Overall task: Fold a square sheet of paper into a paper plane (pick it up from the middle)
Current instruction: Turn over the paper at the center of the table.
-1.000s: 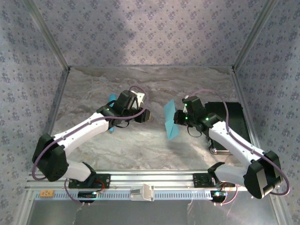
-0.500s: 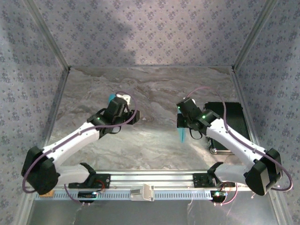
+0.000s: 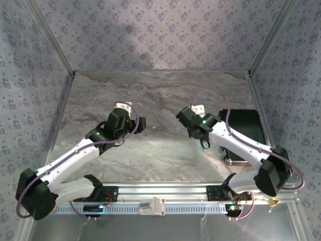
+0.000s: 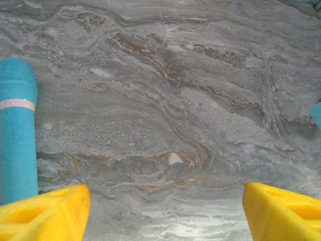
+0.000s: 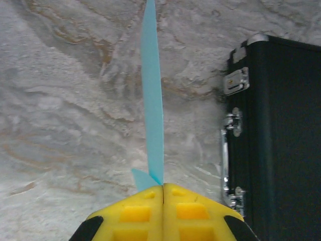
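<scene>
While the right tool (image 5: 163, 190) shows at the bottom of its wrist cam, its yellow fingers are pressed together on the cyan-blue paper (image 5: 152, 100). The paper is seen edge-on, a thin blade running away from the fingertips above the marbled desk (image 5: 60, 125), w/ a small flap poking out just left of the pinch. Its folds can't be read from this angle. Beyond and to the right, a black case (image 5: 281, 130) w/ metal latches rests on the desk.

Left tool (image 4: 163, 213): yellow fingers wide apart, only bare desk between them. Just past its left finger a turquoise stick (image 4: 17, 130) lies flat.

From above, the left arm (image 3: 75, 153) and right arm (image 3: 241, 145) reach inward from the near rail — wrists well apart at mid-desk.
</scene>
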Available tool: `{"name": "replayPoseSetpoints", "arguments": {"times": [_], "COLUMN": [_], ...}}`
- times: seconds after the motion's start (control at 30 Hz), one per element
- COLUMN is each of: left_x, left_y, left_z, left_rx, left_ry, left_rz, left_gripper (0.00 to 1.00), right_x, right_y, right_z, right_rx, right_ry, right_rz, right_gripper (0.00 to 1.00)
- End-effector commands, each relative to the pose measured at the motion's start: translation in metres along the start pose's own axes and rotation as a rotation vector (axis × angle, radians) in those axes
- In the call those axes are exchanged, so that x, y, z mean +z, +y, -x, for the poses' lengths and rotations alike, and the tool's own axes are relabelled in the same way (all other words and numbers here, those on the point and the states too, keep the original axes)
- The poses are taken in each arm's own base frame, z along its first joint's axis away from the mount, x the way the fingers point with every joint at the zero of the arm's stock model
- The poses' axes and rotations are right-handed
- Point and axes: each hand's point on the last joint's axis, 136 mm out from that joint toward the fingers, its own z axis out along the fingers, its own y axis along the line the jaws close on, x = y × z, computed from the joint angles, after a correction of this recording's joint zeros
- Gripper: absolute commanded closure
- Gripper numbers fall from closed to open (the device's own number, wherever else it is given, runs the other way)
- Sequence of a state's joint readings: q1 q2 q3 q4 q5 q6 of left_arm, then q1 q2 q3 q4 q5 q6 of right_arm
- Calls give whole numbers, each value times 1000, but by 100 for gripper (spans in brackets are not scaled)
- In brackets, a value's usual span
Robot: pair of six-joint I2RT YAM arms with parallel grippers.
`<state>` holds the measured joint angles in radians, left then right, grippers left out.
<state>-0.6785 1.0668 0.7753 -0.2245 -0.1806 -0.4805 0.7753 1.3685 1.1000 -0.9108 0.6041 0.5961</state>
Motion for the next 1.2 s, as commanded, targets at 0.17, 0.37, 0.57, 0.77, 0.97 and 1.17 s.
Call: {"name": "replayPoseSetpoints", "arguments": {"times": [0.17, 0.37, 0.57, 0.77, 0.97, 1.17], "left_x": [-21, -41, -47, -33, -2, 33], "left_y": [15, 39, 59, 40, 13, -28], "left_z": [23, 30, 23, 13, -7, -40], "left_rx": [-46, -103, -130, -117, -101, -128], "left_ry": [-120, -216, -201, -132, 17, 209], "left_rz": [66, 152, 228, 106, -21, -223], "left_gripper": [9, 3, 1, 6, 22, 42], "right_x": [18, 31, 18, 11, 10, 29], "right_y": [37, 133, 209, 213, 180, 136], "right_z": [-11, -27, -27, -26, -27, -38], "right_rx": [-99, -157, -10, 52, 199, 361], "right_ry": [36, 141, 181, 195, 189, 208], "right_rz": [-85, 143, 584, 825, 972, 975], "right_gripper": [98, 96, 80, 60, 63, 73]}}
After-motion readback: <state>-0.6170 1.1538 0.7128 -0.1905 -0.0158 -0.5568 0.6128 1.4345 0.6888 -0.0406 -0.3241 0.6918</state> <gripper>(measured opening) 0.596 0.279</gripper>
